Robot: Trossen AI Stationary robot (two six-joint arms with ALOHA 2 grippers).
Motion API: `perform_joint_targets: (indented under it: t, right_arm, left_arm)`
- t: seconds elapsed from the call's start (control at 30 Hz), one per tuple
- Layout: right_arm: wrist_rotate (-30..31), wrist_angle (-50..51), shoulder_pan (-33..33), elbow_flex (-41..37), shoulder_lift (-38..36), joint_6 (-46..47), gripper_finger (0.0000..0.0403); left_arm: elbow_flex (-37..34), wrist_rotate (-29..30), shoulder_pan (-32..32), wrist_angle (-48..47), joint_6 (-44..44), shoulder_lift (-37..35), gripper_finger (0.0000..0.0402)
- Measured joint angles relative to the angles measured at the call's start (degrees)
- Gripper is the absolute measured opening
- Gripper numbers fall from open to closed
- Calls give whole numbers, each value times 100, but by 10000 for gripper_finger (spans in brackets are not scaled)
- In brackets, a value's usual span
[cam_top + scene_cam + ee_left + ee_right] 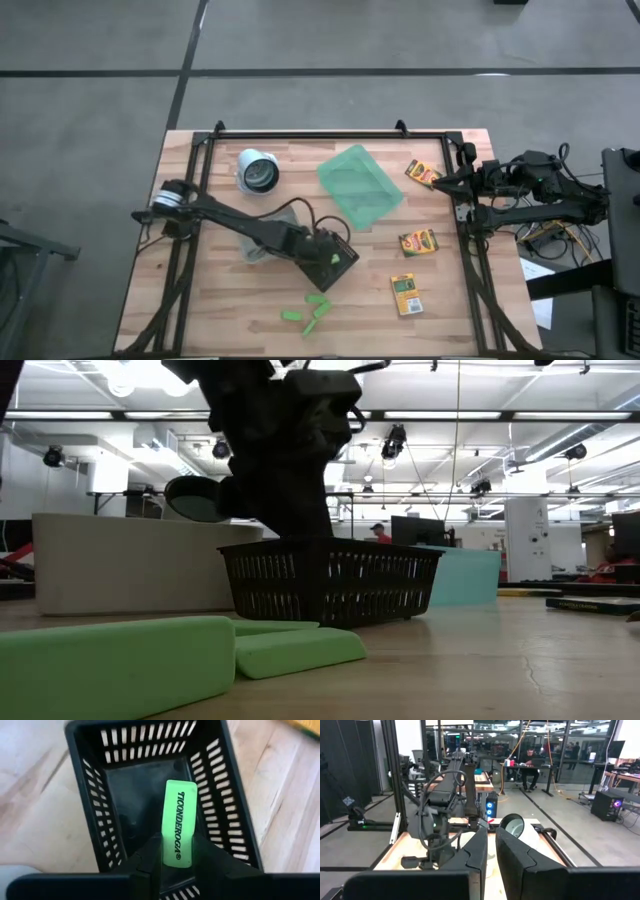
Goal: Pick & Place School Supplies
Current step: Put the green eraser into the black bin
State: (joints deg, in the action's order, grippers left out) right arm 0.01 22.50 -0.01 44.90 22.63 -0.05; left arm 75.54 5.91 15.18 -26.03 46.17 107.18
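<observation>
My left gripper hangs over the black slotted basket near the table's middle and is shut on a bright green stick printed TICONDEROGA. Several more green sticks lie flat on the table near the near edge, and they show large in the low view. Three yellow-and-green crayon boxes lie flat on the table's right part. No scissor-like tools show. My right gripper waits shut at the table's right edge. My left gripper pinches the green stick between its two fingers at one end. It comes from above, pointing down. The stick runs along the fingers and juts out past their tips. It is lifted clear, pointing down into the basket's open top.
A translucent green tray sits toward the far edge, and a white cup lies to its left. A clear bin sits partly under my left arm. A black frame rail borders the table. Bare wood shows at the near left.
</observation>
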Motion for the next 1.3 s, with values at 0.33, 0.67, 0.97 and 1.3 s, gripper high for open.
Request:
perform_joint_targets:
  t: [0.33, 0.67, 0.97, 1.3]
  right_arm:
    - [0, -2, -1, 0, 1, 1, 36]
    - [0, -1, 0, 0, 0, 1, 36]
    - [2, -2, 0, 0, 2, 1, 36]
    - [2, 0, -2, 0, 2, 1, 36]
  left_arm:
    - [10, -416, 2, -106, -136, 111, 92]
    - [10, -589, 3, -151, -137, 111, 117]
    - [10, -691, 4, -150, -127, 111, 132]
    - [303, -809, -20, -430, -394, -282, 133]
